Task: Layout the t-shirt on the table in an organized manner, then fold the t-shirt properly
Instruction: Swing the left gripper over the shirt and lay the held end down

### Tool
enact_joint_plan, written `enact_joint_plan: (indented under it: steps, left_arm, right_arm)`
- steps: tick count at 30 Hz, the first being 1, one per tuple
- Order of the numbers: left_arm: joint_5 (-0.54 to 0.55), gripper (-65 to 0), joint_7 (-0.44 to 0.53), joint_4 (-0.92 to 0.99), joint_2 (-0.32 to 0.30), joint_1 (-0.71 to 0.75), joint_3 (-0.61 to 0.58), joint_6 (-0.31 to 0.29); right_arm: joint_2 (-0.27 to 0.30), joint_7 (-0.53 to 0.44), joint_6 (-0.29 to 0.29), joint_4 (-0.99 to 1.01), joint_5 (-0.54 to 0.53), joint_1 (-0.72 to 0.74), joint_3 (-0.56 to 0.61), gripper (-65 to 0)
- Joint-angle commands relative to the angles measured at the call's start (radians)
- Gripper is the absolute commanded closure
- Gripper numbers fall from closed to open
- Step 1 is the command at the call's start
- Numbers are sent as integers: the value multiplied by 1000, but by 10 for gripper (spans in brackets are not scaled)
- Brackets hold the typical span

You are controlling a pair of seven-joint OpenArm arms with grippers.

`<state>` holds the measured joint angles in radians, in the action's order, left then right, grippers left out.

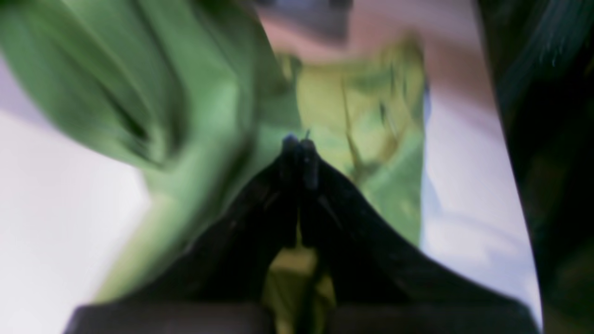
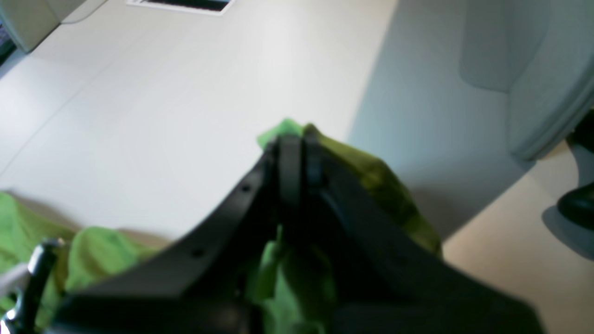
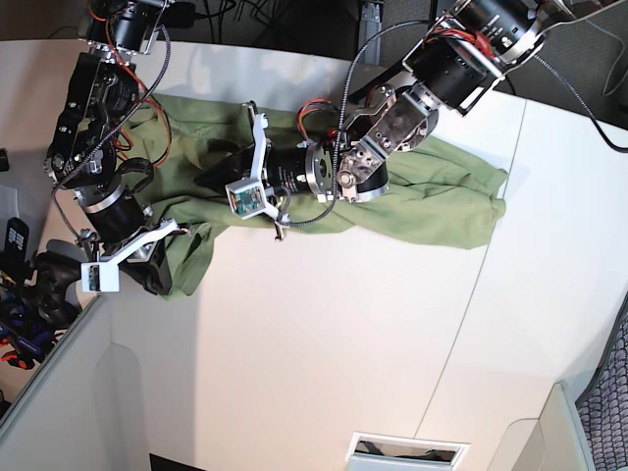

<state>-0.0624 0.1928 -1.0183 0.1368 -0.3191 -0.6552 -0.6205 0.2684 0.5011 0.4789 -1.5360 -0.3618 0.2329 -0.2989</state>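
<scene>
The olive-green t-shirt lies crumpled along the far side of the white table. My left gripper is shut on a fold near the shirt's middle. In the blurred left wrist view its closed fingertips pinch green cloth lifted above the table. My right gripper is shut on the shirt's edge by the table's left rim. In the right wrist view its gripper holds a bunch of cloth above the table.
A thin dark seam crosses the table on the right. A white slotted rectangle sits at the near edge, also in the right wrist view. Dark gear stands beyond the table's left rim. Cables hang at the top.
</scene>
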Motion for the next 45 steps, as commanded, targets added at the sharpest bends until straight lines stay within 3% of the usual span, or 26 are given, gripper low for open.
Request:
enact_joint_plan:
  steps: [1, 4, 6, 16, 24, 29, 36, 42, 45]
  left_arm:
    - [13, 0, 25, 3, 20, -31, -6, 21]
    - [13, 0, 30, 54, 20, -50, -13, 114]
    - [13, 0, 44, 85, 20, -52, -13, 146]
    - [12, 0, 41, 150, 13, -55, -13, 146]
    - [13, 0, 19, 152, -153, -51, 27, 147]
    - [13, 0, 19, 152, -212, -49, 42, 150]
    - [13, 0, 19, 152, -218, -49, 42, 150]
    - [13, 0, 19, 152, -218, -49, 42, 149]
    - [13, 0, 18, 152, -218, -50, 42, 149]
  right_arm:
    - [11, -22, 1, -16, -16, 24, -5, 0]
    - [11, -23, 1, -16, -21, 24, -5, 0]
    - [11, -23, 1, -16, -23, 24, -5, 0]
    - [15, 5, 0, -45, -23, 21, -5, 0]
    - [31, 26, 0, -175, -11, -53, -24, 0]
    - [31, 34, 0, -216, 11, -125, -27, 0]
    - [30, 43, 0, -221, 5, -181, -27, 0]
    - [24, 106, 0, -241, -47, -227, -29, 0]
    - [7, 106, 0, -258, -43, -267, -29, -200]
